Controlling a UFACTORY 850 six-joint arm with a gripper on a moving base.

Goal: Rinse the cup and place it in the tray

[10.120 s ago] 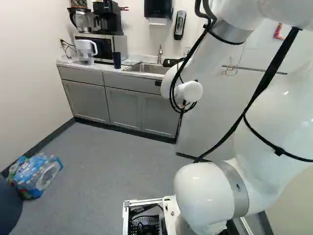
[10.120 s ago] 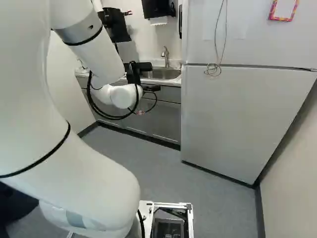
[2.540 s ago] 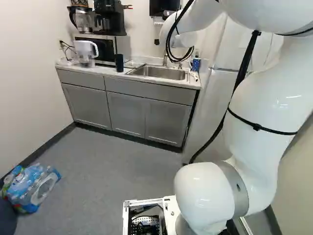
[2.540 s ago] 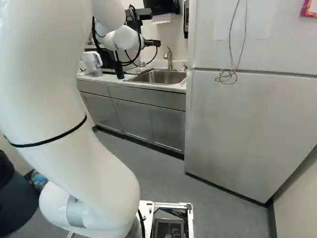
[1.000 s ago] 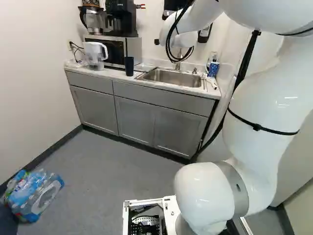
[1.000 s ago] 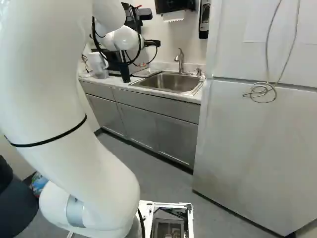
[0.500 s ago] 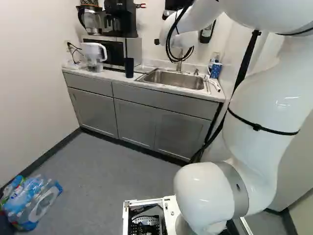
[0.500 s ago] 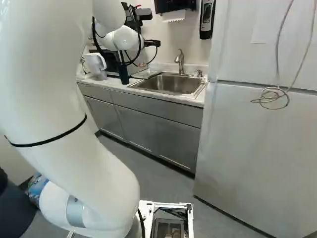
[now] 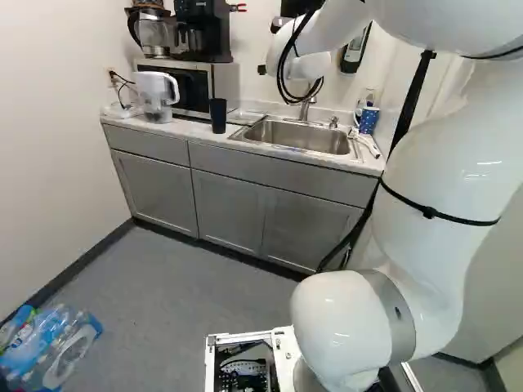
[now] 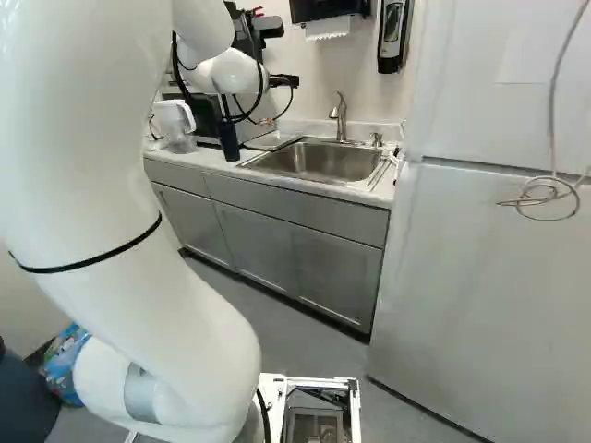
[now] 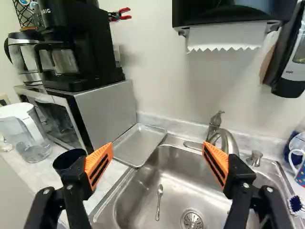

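Occlusion: can't see the lower part of the dark cup [image 11: 66,157] behind one orange finger [image 11: 98,164] in the wrist view. Get only part of the patterned mug [image 11: 301,167] there. On the counter [image 9: 192,126], see a microwave [image 11: 108,117] toward the left end, a metal tray [image 11: 139,144] at the sink's [image 11: 133,195] rear left corner; fridge [image 10: 462,305] past the right end. Have the gripper [image 10: 247,113] wide open. See the dark cup outside that finger, upright near the counter's front edge.

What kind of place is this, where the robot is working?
It is probably a small kitchen, maybe a break room in an office. A sink with a faucet is set in the counter, and a coffee maker stands on a microwave. A fridge is beside the counter.
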